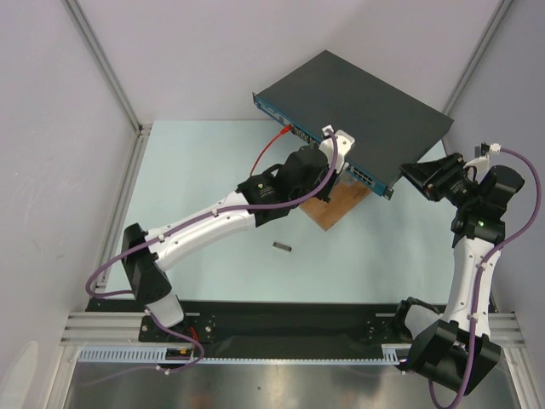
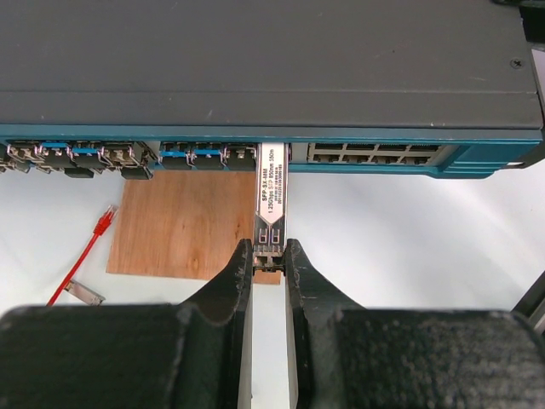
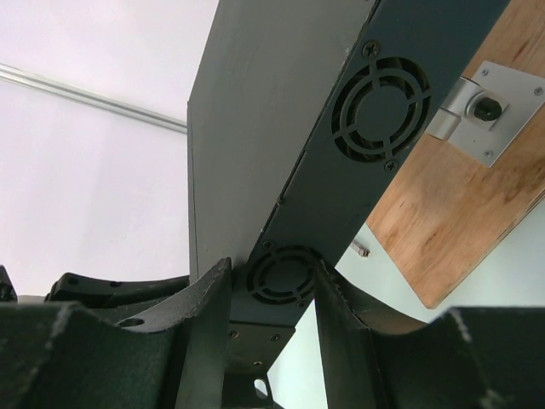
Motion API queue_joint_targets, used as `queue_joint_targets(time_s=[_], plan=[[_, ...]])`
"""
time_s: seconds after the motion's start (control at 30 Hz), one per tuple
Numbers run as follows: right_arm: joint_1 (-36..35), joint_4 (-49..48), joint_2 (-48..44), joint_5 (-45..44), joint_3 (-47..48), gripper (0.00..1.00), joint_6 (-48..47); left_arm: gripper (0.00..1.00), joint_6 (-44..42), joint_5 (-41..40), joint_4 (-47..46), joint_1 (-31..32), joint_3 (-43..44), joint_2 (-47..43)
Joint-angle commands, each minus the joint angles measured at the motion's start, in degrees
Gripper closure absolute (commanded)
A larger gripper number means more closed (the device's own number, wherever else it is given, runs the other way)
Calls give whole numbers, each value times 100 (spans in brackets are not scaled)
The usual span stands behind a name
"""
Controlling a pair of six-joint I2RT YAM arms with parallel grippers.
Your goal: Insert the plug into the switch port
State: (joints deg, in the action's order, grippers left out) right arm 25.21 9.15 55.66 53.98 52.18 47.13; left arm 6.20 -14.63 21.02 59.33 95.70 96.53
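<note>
The left gripper (image 2: 270, 256) pinches the rear end of the SFP plug (image 2: 272, 192). The plug's nose sits at, perhaps just inside, a port (image 2: 272, 152) in the blue face of the switch (image 2: 255, 60). The switch is held up high above a wooden board (image 2: 187, 221) on the table (image 1: 196, 170). The right gripper (image 3: 272, 277) clamps the switch's fan-side end. Best to push straight along the plug's axis, level and untwisted, while the right arm braces.
</note>
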Motion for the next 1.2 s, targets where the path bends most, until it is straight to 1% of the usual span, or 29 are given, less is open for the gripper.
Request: queue_joint_targets(time_s=[0.0,0.33,0.7,0.93,1.13,1.17], plan=[[-298,-203,120,166,20,100,-126,100,145,13,-238,-132,221,182],[-298,-238,165,219,-6,100,-64,100,207,48,-238,-185,221,270],[-306,-220,165,201,28,100,-160,100,242,48,-159,-185,107,85],[-315,227,129,34,204,100,-749,100,224,171,25,-194,115,-126],[-377,780,68,-159,345,100,-1461,100,198,294,236,-194,160,-126],[-377,851,77,-177,406,98,-1601,100,198,373,245,-194,133,-143]])
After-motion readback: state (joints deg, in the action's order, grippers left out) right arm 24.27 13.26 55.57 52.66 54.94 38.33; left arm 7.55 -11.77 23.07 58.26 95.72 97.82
